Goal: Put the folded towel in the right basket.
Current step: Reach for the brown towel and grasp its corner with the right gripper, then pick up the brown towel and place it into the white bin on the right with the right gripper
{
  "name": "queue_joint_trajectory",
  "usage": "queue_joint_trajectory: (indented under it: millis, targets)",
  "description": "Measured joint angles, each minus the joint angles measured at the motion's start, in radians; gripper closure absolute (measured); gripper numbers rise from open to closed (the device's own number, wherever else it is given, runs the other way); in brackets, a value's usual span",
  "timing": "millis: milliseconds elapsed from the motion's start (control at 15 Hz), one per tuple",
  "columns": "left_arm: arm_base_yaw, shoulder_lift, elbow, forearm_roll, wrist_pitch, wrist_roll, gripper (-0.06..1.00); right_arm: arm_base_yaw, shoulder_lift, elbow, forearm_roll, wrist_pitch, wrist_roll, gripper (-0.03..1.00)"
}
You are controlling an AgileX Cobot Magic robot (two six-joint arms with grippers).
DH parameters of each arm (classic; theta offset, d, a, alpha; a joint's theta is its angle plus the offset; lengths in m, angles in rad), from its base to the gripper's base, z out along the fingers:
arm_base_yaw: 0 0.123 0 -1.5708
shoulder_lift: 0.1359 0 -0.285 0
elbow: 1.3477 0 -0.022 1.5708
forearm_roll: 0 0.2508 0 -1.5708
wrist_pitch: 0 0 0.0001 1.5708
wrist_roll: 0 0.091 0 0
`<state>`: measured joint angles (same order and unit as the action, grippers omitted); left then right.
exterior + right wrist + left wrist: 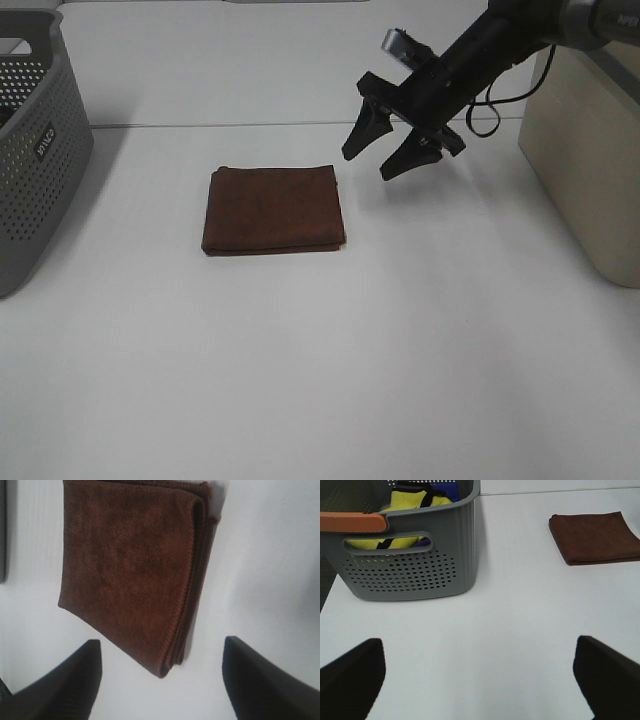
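The folded towel lies flat on the white worktop. It is brown and sits about in the middle, between the two baskets. The right basket is pale and stands at the far right side, well apart from the towel. Nothing holds the towel, so it is not yet on its way there.

The right tool hangs in the air near the towel's far right corner. Its two black fingers are spread wide with nothing between them. I think they are wide like this so they can go down around the towel's edge and pinch it. The right arm reaches in from the upper right and slopes down toward the towel, so the finger tips point at the worktop. In the right wrist view the towel's thick folded edge sits in line with the gap between the fingers. That looks like a good place to grab, because all the layers come together there.

The left tool is spread wide too and holds nothing. It waits low over the worktop, near the grey basket. That basket has yellow and blue cloth in it. I think the left arm stays out of the way because this job is on the right side.
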<state>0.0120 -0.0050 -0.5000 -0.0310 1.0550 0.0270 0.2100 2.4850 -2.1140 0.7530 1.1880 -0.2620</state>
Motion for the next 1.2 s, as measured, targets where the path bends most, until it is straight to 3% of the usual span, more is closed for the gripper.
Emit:
queue_joint_trajectory:
  millis: [467, 733, 800, 867, 933, 1000, 1200]
  targets:
    - [0.000, 0.000, 0.000, 0.000, 0.000, 0.000, -0.02, 0.016, 0.143, -0.022, 0.090, -0.058, -0.031, 0.32]
    - [0.000, 0.000, 0.000, 0.000, 0.000, 0.000, -0.02, 0.108, 0.153, -0.029, 0.103, -0.143, -0.059, 0.37]
    - [0.000, 0.000, 0.000, 0.000, 0.000, 0.000, -0.02, 0.118, 0.155, -0.029, 0.098, -0.160, -0.055, 0.44]
    - [0.000, 0.000, 0.000, 0.000, 0.000, 0.000, -0.02, 0.118, 0.162, -0.029, 0.076, -0.177, -0.048, 0.69]
    - [0.000, 0.000, 0.000, 0.000, 0.000, 0.000, -0.02, 0.118, 0.162, -0.029, 0.076, -0.177, -0.048, 0.69]
    - [0.000, 0.000, 0.000, 0.000, 0.000, 0.000, -0.02, 0.117, 0.164, -0.029, 0.061, -0.182, -0.050, 0.90]
    - [0.000, 0.000, 0.000, 0.000, 0.000, 0.000, -0.02, 0.117, 0.162, -0.039, 0.061, -0.162, -0.099, 0.90]
